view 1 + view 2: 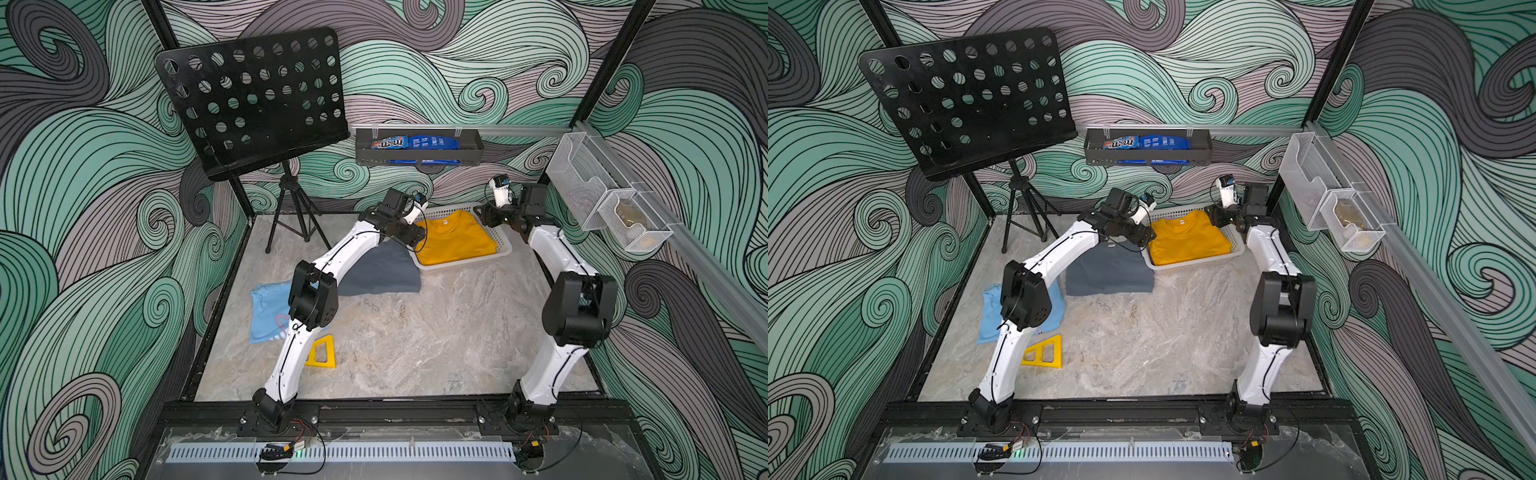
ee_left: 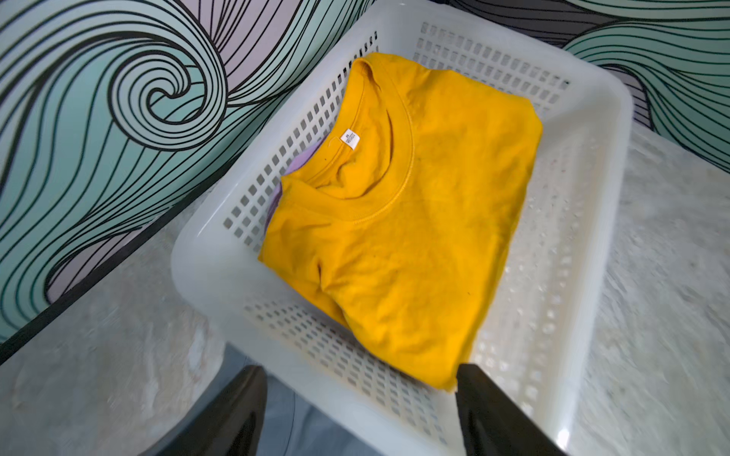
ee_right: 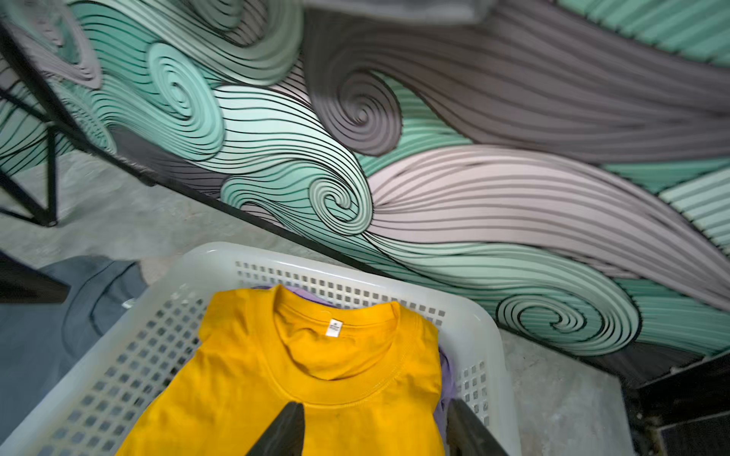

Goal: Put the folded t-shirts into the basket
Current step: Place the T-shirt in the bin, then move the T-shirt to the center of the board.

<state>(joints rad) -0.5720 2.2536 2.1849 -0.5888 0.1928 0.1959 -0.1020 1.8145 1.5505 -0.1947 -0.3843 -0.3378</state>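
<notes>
Now yellow tee (image 2: 414, 221) lies in the basket (image 2: 622, 130); left gripper (image 2: 359, 371) and right gripper (image 3: 374, 404) hover above it, jaws apart, empty.

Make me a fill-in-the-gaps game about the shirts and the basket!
The mustard-yellow t-shirt lies inside the white ____.
The slate-grey t-shirt lies outside it, on the marble ____.
The triangle ruler near the light-blue t-shirt is coloured ____.
The left gripper and right gripper are both ____.
Missing words: basket, table, yellow, open.
</notes>
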